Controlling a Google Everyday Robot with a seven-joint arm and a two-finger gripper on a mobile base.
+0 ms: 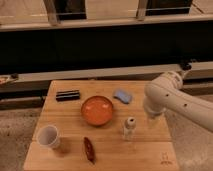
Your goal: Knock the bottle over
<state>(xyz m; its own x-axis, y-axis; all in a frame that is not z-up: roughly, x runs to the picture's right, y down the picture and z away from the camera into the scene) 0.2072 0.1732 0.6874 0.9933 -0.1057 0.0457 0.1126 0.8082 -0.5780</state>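
Note:
The bottle (129, 128) is small, slim and pale cream with a whitish round cap. It stands upright on the wooden table (150, 150), right of centre and just in front of the orange bowl. My white arm (170, 100) reaches in from the right. My gripper (151, 121) hangs below the arm's bulky end, a short way right of the bottle and apart from it.
An orange bowl (97, 110) sits mid-table. A white cup (48, 136) stands front left, a dark red-brown oblong object (89, 149) lies front centre, a black bar (68, 95) back left, a blue-grey sponge (122, 96) back right. A dark wall runs behind the table.

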